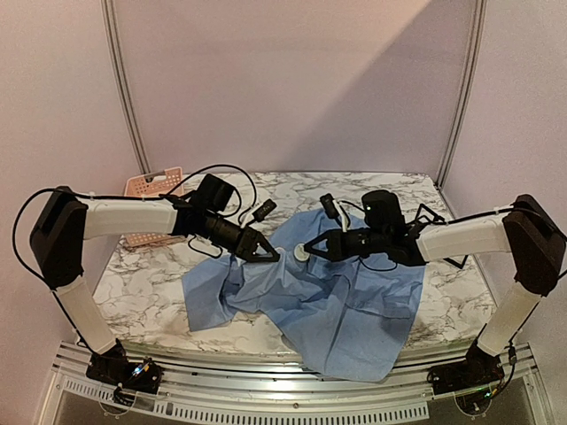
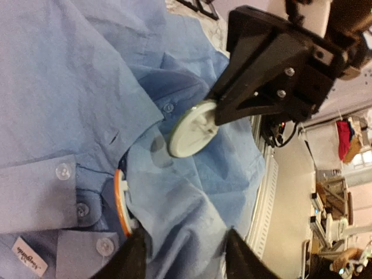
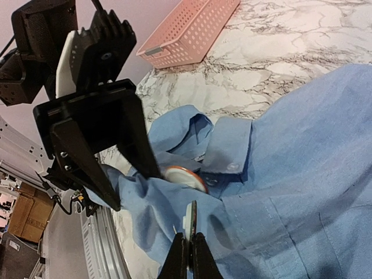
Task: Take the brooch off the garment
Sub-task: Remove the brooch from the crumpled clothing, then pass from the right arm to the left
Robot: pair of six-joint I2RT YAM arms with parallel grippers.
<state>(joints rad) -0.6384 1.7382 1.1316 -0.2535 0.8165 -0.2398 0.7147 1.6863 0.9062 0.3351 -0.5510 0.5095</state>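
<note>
The garment (image 1: pixel 354 301) is a light blue shirt crumpled on the marble table, its collar and buttons showing in the left wrist view (image 2: pixel 70 87). My right gripper (image 3: pixel 189 237) is shut on the edge of a round white-backed brooch (image 3: pixel 191 216), held just above the cloth (image 2: pixel 192 129). An orange-rimmed round disc (image 2: pixel 120 200) sits at the shirt's button placket (image 3: pixel 183 176), against my left gripper's finger. My left gripper (image 2: pixel 185 233) is open, a fold of shirt cloth lying between its jaws. The two grippers face each other a little apart over the shirt's back part.
A pink plastic basket (image 1: pixel 151 186) stands at the table's back left (image 3: pixel 186 35). The marble table (image 1: pixel 142 283) shows bare on the left and at the back. Part of the shirt hangs over the near edge. Black cables trail behind both wrists.
</note>
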